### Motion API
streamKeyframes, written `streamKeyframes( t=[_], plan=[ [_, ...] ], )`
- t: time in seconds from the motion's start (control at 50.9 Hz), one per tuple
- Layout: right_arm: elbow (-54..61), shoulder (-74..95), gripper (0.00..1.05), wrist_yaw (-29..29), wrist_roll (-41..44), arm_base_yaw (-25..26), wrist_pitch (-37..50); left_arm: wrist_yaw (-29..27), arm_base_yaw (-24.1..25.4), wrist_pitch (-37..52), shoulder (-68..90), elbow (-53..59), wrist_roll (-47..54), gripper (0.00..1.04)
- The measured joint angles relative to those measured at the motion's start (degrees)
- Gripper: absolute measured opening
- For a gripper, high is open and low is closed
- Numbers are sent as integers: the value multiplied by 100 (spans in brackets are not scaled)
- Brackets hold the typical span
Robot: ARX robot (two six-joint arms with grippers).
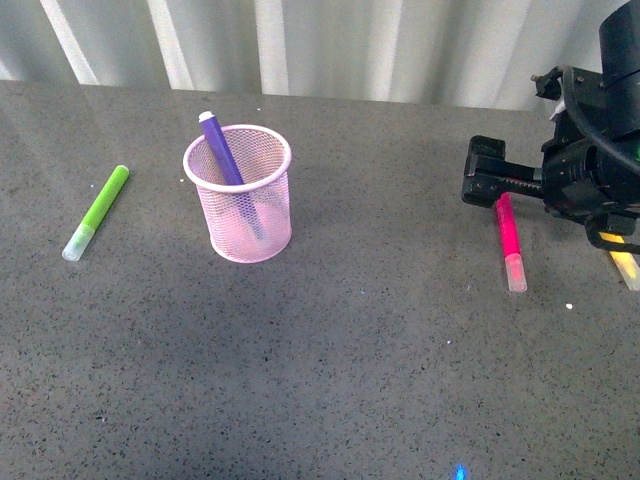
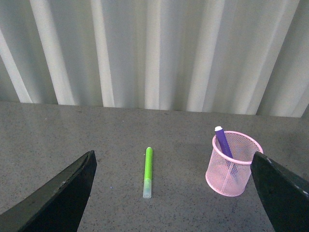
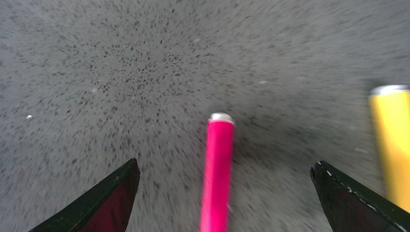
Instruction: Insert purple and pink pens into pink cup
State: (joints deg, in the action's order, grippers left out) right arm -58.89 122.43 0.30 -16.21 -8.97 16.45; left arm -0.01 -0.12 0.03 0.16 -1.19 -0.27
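Note:
The pink cup (image 1: 265, 228) stands upright on the grey table, left of centre. The purple pen (image 1: 222, 152) leans inside it with its top above the rim. The pink pen (image 1: 510, 238) lies flat on the table at the right, its pale cap toward me. My right gripper (image 1: 483, 185) is open and empty, low over the pen's far end. In the right wrist view the pink pen (image 3: 216, 169) lies between the open fingers of the gripper (image 3: 223, 165). My left gripper (image 2: 171, 203) is open and empty, facing the cup (image 2: 241, 180) and the purple pen (image 2: 223, 142).
A lime-green marker (image 1: 97, 212) lies left of the cup; it also shows in the left wrist view (image 2: 148, 166). A yellow marker (image 1: 625, 266) lies just right of the pink pen, close to the right gripper (image 3: 394, 140). A pale corrugated wall (image 1: 330, 40) closes the table's far edge.

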Motion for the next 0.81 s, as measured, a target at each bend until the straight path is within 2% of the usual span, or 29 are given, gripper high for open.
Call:
streamKeyframes(
  t=[0.374, 0.551, 0.806],
  plan=[
    [-365, 391, 96, -35, -76, -59, -70, 0, 0, 0, -2, 0, 0, 98],
    [-404, 455, 71, -31, -72, -70, -70, 0, 0, 0, -2, 0, 0, 98],
    [-356, 457, 21, -249, -76, -79, 50, 0, 0, 0, -2, 0, 0, 98]
  ],
)
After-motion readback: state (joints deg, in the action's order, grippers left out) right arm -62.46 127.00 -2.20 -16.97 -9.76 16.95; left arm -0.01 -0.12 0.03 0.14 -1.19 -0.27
